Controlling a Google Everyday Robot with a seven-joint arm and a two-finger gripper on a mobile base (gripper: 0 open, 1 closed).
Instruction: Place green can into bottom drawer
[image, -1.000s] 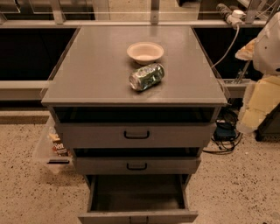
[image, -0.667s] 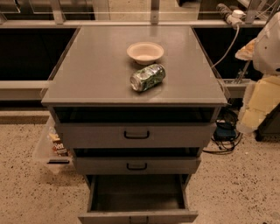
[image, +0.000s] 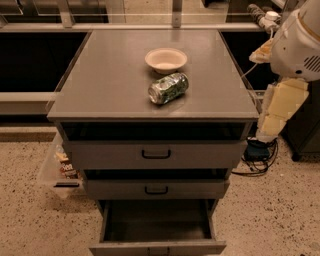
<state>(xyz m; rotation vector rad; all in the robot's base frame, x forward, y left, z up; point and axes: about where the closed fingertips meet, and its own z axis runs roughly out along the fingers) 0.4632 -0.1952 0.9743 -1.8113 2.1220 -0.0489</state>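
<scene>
One green can (image: 168, 88) lies on its side mid-bench (image: 100, 95), slightly toward the front edge, silver end facing front-left. Cream bowl (image: 166, 60) sits just behind it, toward the back edge. Bottom drawer (image: 157, 246) is pulled open below the front edge, dark inside; two upper drawers (image: 156, 155) are pushed in. Arm (image: 282, 102) hangs off the right edge, tool (image: 261, 142) raised by the front-right corner, well apart from the can. Released or clenched: released.
</scene>
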